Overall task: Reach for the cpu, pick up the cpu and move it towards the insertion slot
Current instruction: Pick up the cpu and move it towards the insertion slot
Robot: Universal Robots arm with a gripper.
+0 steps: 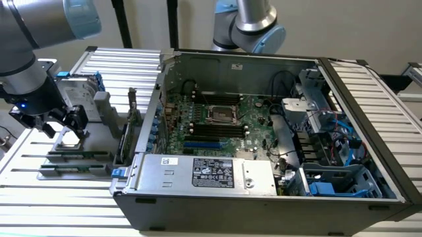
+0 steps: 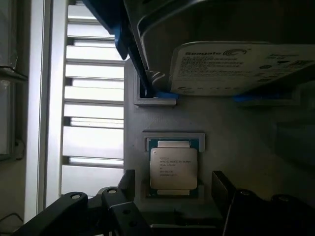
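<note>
Exterior view, gripper [image 1: 64,129]: hangs low over the grey holder [image 1: 72,170], which lies on the slatted table [image 1: 59,207] off the open computer case [image 1: 369,94] on the exterior view's left.
Exterior view, fingers: apart, pointing down, nothing between them.
Exterior view, insertion slot [image 1: 221,114]: silver-framed socket near the middle of the green board inside the case, well apart from the gripper, with nothing in it.
Exterior view, hard drive [image 1: 78,96]: upright at the holder's far edge, just behind the gripper.
Wrist view, cpu [image 2: 173,168]: flat in a square recess of the holder, near the holder's edge that borders the table slats.
Wrist view, gripper [image 2: 174,183]: 2 dark fingers [image 2: 129,183] stand 1 on each side of the chip, not touching it.
Step in hand: judged to be the reach; the chip is not yet gripped or lifted.
What the grasp calls for: likely a straight descent, then closing squarely on 2 opposite rims without tilting the chip in its recess.
</note>
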